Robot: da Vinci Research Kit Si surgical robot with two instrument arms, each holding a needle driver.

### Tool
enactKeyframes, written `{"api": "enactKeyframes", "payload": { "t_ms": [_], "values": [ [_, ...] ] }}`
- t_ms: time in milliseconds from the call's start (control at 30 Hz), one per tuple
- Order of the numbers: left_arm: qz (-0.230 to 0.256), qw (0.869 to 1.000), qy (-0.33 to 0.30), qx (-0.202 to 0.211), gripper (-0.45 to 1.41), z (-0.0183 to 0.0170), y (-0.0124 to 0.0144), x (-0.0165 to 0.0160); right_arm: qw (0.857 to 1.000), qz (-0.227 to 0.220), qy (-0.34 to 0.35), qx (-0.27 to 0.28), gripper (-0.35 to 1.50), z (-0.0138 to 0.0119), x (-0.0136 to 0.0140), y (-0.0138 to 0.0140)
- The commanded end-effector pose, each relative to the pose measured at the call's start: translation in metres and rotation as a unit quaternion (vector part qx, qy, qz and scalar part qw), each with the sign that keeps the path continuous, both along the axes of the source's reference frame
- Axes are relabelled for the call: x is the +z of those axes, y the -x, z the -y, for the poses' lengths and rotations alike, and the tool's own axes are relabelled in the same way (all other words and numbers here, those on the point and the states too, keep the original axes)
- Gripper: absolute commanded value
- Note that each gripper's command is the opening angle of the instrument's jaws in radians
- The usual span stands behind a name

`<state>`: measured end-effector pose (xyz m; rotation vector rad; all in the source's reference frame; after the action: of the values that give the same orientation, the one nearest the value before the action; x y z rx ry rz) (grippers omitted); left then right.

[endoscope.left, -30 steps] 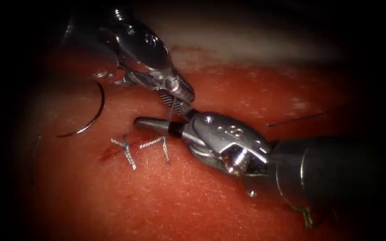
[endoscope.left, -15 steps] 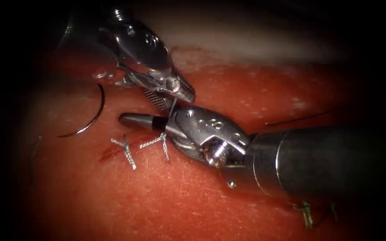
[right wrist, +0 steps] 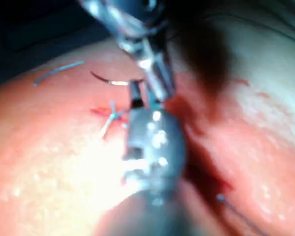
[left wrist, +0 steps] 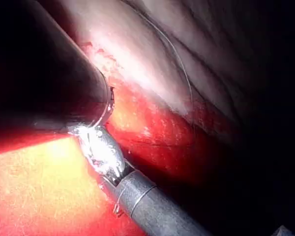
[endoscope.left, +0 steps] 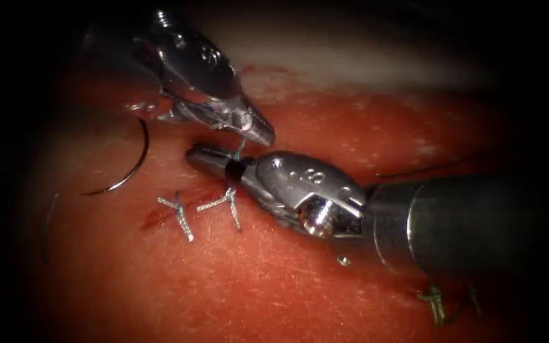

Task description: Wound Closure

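Observation:
The left tool (endoscope.left: 252,130) reaches in from the upper left, its jaws shut on a short light thread (endoscope.left: 239,151) that rises from a stitch knot (endoscope.left: 230,194) on the cut. Just below it the right tool (endoscope.left: 206,159) points left with its jaws shut, and the thread crosses them. The curved needle (endoscope.left: 136,162) lies loose on the tissue (endoscope.left: 236,279) left of the cut, held by neither tool and not in the tissue. The right wrist view has the right tool (right wrist: 135,93), the left tool (right wrist: 155,78) and the needle (right wrist: 110,81). The left tool (left wrist: 102,155) also appears in the left wrist view.
Cut thread ends (endoscope.left: 182,219) stick out of two knots on the cut, beside a smear of red fluid (endoscope.left: 154,219). Another knot (endoscope.left: 436,303) sits at the lower right. A dark thread (endoscope.left: 427,168) runs off to the right. A loose thread piece (endoscope.left: 49,219) lies far left.
The right tool's upper jaw, which stood open before, has closed. The right tool slid left, then lifted its tips up toward the left tool.

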<state>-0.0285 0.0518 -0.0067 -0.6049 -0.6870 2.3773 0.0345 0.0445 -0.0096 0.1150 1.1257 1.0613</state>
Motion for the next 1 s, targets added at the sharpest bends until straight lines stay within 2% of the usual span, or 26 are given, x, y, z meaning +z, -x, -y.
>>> {"api": "enactKeyframes", "payload": {
  "t_ms": [33,133,367,433,533,667,767,867,1000],
  "values": [
    [0.002,1.0,0.002,-0.001,-0.35,0.0001,0.0002,0.0004,1.0,0.005,0.002,0.005,1.36,0.0001,0.0006,-0.0002],
    [0.004,1.0,0.008,-0.005,-0.35,-0.0002,-0.0007,-0.0007,1.0,0.007,0.001,0.008,1.48,0.0001,0.0004,0.0006],
    [0.005,1.0,0.013,-0.011,-0.35,0.0001,-0.0029,-0.0023,1.0,0.001,-0.002,-0.01,1.48,0.0018,-0.001,0.0045],
    [0.004,1.0,0.013,-0.013,-0.35,0.0,-0.0026,-0.0021,1.0,0.003,-0.003,-0.009,1.48,0.002,-0.0011,0.004],
    [0.006,1.0,0.016,-0.02,-0.35,0.0,-0.0019,-0.0019,0.999,-0.017,-0.009,-0.033,1.48,0.0022,-0.0014,0.002],
    [0.008,1.0,0.016,-0.016,-0.35,0.0003,-0.0029,-0.0022,0.998,-0.03,-0.012,-0.051,1.48,0.0025,-0.0016,0.0009],
    [0.009,1.0,0.016,-0.015,-0.35,0.0004,-0.0035,-0.0022,0.998,-0.027,-0.013,-0.047,1.48,0.0024,-0.0014,-0.0009],
    [0.007,1.0,0.016,-0.017,-0.35,0.0004,-0.0032,-0.0022,0.999,-0.003,-0.004,-0.037,1.48,0.0018,-0.0011,-0.0016],
    [0.007,1.0,0.016,-0.021,-0.35,0.0003,-0.0026,-0.0021,0.999,0.007,-0.006,-0.031,1.48,0.0011,-0.0004,-0.0023]
  ]
}}
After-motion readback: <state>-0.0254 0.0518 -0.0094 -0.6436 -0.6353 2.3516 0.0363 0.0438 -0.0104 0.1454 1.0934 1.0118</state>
